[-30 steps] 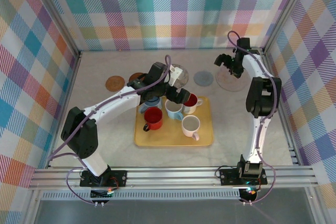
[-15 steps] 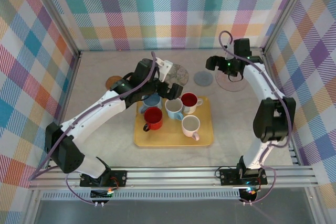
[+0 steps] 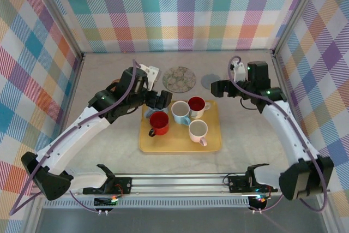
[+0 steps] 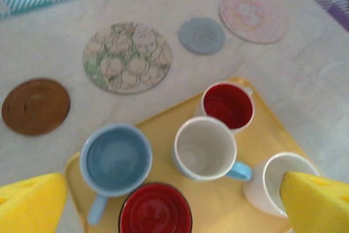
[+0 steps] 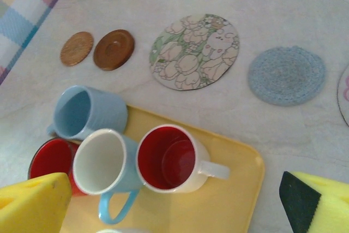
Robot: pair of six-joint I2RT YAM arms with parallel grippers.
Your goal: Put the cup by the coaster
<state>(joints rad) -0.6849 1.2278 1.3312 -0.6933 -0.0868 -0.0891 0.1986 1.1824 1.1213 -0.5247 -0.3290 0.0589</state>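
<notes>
Moved in the last second: left pincer (image 3: 160,102) back from over the floral coaster (image 3: 179,78) to the far left corner of the tray (image 3: 174,143); right pincer (image 3: 218,87) in from the far right to the grey coaster (image 3: 207,82)

Left pincer: jaws spread wide, yellow fingers (image 4: 30,203) at the two lower corners of its wrist view, nothing held; hangs over the blue cup (image 4: 115,159)

Right pincer: jaws equally wide, fingers (image 5: 32,203) likewise apart, nothing held

Cups: five, all on the yellow tray, mouths up, none yet beside a coaster
- blue cup, far left
- red cup (image 3: 159,121), just in front of the blue one
- white-and-blue cup (image 3: 180,112), middle, touching or nearly touching its neighbours
- red-lined cup (image 3: 197,105), far right
- white cup (image 3: 198,129), near right

Coasters: five, flat on the counter (image 3: 245,129) beyond the tray, in a row from left to right
- cork coaster (image 5: 76,48)
- brown coaster (image 5: 113,49), just beside the cork one
- floral coaster, the largest
- grey coaster
- pink coaster (image 4: 253,16), farthest right
</notes>
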